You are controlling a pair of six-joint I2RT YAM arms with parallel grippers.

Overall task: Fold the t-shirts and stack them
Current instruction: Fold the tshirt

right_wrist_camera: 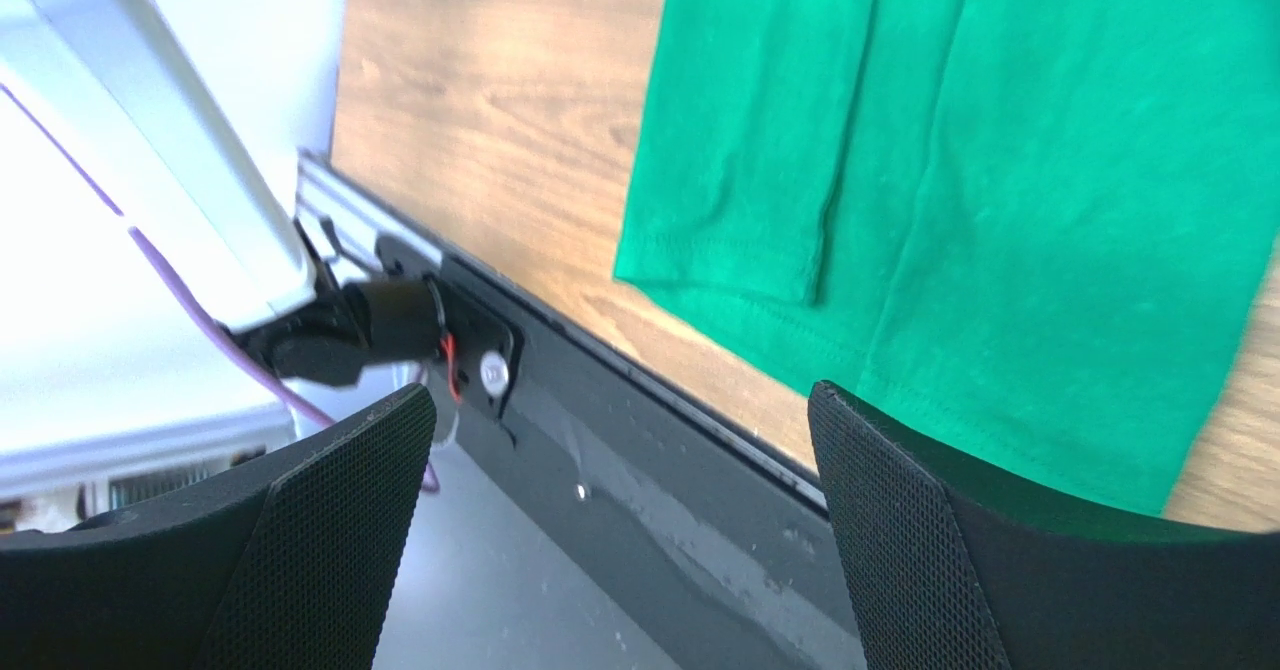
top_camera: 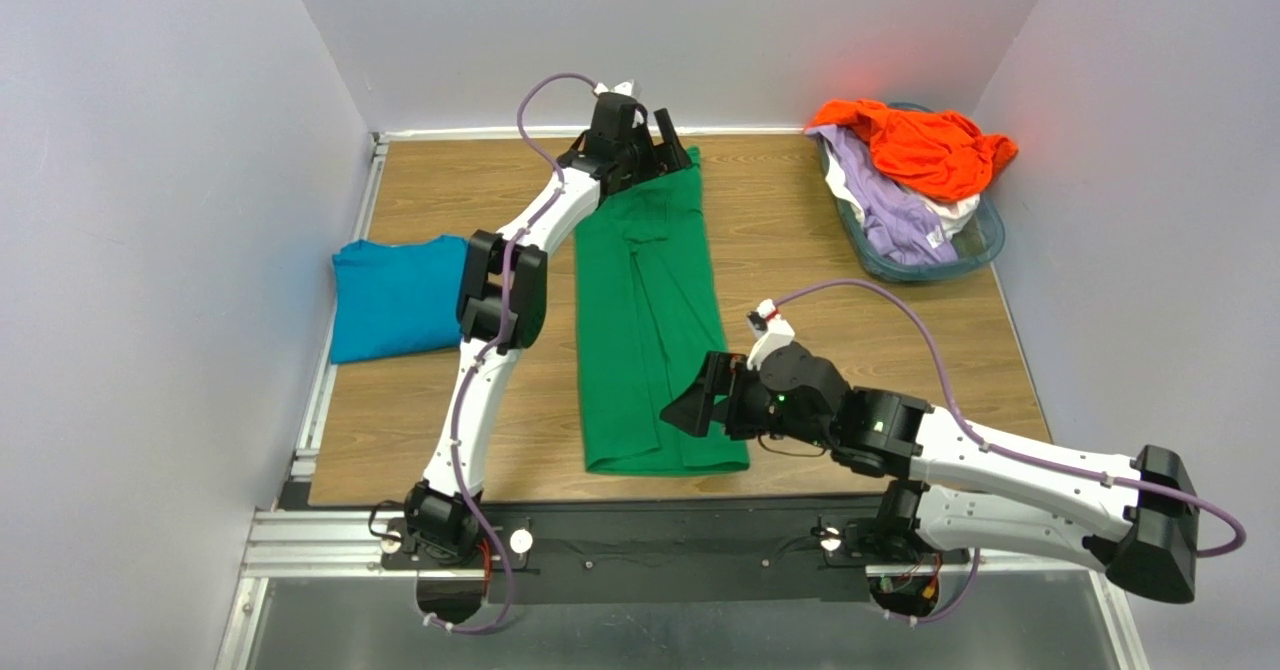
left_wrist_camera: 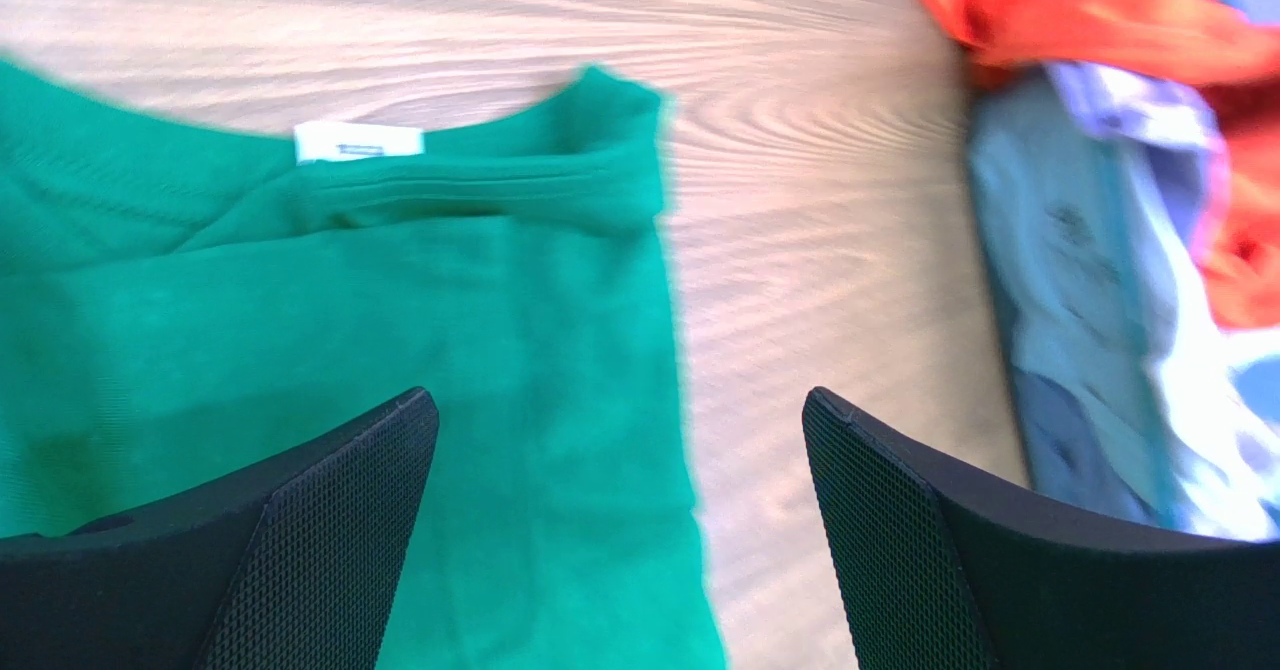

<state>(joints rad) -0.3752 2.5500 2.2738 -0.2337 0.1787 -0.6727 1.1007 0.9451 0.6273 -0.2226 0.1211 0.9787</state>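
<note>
Green t-shirt [top_camera: 646,310] under both pincers, in neither. Left gripper [left_wrist_camera: 613,453] spread wide with nothing between the fingers, poised over the collar end at the far side of the table [top_camera: 842,325], white neck label [left_wrist_camera: 358,141] just ahead; cloth blurred in the wrist view, so impossible to say whether touching or just above. Right gripper [right_wrist_camera: 619,430] likewise wide open and empty, at the near end by the right edge of the cloth, hem showing below it. Between the two, laid out as a long narrow strip running far to near, sides and sleeves turned in along its length: lengthwise folds done, by the look of it, crosswise folds not yet. Further out to the left, teal-blue t-shirt [top_camera: 394,298] lying folded flat on the wood, apart from the green one, likely the base of the stack. In the far right corner, dark teal plastic basket [top_camera: 984,243] holding orange t-shirt [top_camera: 920,145] crumpled on top, lavender t-shirt [top_camera: 887,208] spilling over the rim, a bit of white cloth [top_camera: 950,208] beneath. Roughly one done, one halfway, three or so untouched, nothing stacked yet
</note>
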